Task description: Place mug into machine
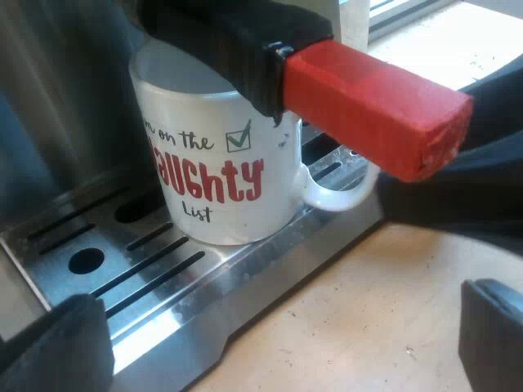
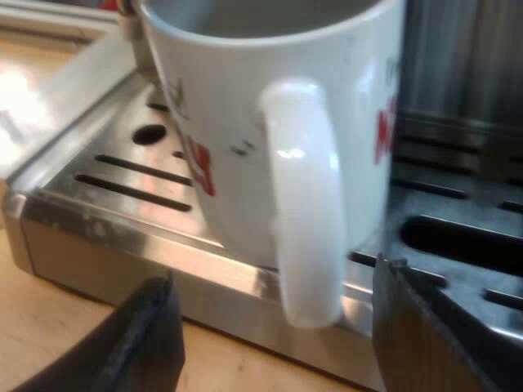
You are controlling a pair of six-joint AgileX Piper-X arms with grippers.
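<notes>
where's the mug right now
The white mug stands on the machine's slotted drip tray, under the holder's red-ended handle, its handle facing my open right pincer.

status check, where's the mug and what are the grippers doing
Left gripper open, clear of the mug. Right gripper open just short of its handle. Mug upright on the drip tray. Red-ended handle over its rim.

My left pincer (image 1: 278, 327) is reaching forward low and level, holding its two black fingers (image 1: 57, 347) spread wide apart. My right pincer (image 2: 274, 302) is also gaping, its fingers (image 2: 155, 335) standing well apart, tips pointing forward, neither one pressing on anything.
</notes>
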